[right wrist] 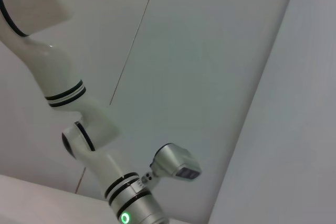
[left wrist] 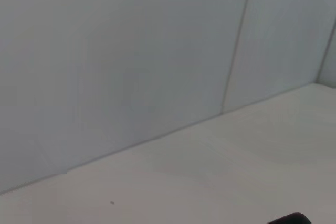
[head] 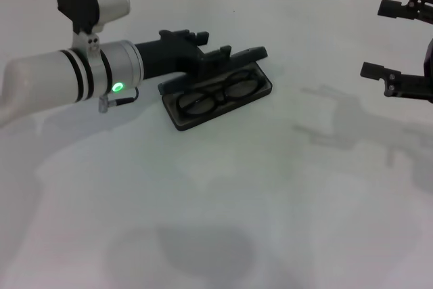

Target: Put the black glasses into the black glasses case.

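A white worktop (head: 270, 221) fills the head view, with a pale panelled wall (left wrist: 131, 51) rising behind it. The left arm (head: 61, 76) reaches in from the left side, low over the surface, a green light glowing on its wrist. Its left pincer (head: 230, 55) lies at the far edge of the black glasses case (head: 260, 89), with the dark fingers running along that far rim; whether they are spread or closed on anything cannot be told from here. The case rests open near the middle of the worktop, slightly left of centre, set at a slant. The black glasses (head: 218, 94) lie inside it, lenses side by side along its length. Well apart, at the right edge, the right pincer (head: 399, 42) hangs above the worktop with its fingers spread wide and nothing between them. The right wrist view shows only the left arm's white links against the wall.
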You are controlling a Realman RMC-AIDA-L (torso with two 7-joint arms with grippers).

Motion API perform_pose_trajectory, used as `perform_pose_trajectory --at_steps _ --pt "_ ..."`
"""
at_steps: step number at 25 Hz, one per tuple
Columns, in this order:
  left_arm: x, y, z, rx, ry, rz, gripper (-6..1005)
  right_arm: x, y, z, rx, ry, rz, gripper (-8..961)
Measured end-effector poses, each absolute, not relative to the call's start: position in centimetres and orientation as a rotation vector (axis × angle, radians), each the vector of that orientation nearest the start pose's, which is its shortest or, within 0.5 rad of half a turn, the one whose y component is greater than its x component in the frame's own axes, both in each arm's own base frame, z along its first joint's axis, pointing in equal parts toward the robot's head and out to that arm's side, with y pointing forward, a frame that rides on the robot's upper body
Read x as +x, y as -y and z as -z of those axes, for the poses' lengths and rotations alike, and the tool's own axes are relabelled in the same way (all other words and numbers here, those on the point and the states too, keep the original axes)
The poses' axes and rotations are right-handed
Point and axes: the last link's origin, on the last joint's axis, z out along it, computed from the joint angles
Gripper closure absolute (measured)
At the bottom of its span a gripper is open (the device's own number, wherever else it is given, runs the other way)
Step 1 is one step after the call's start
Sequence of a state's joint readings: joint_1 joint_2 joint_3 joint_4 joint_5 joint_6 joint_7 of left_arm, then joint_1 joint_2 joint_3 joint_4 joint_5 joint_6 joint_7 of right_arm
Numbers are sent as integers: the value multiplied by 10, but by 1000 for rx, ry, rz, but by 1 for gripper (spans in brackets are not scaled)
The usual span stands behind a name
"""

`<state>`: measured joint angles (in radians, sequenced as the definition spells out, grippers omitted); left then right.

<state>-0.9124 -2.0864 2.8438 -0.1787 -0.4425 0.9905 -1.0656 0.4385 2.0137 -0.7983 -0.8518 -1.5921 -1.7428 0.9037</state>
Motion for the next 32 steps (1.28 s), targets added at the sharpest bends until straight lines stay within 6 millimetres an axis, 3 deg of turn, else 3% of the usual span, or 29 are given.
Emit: perform_pose_trajectory --at_steps 4,15,20,24,28,32 --pt "-237 -401 77 -2486 660 518 391 225 -325 -72 -2497 346 -867 174" --pt "-230 -384 80 -2535 566 644 390 221 -329 -67 -2514 345 -864 173" --pt "-217 -361 51 -2570 381 966 389 214 -330 -56 -2577 333 -888 173" --pt "-220 -338 22 -2610 227 1141 389 208 -336 -48 -2626 265 -948 173" --pt "-229 -315 1 -2668 103 1209 388 200 -343 -37 -2681 204 -1031 172" --pt "-234 -297 -1 -2751 -17 1209 388 196 -344 -26 -2724 148 -1072 172"
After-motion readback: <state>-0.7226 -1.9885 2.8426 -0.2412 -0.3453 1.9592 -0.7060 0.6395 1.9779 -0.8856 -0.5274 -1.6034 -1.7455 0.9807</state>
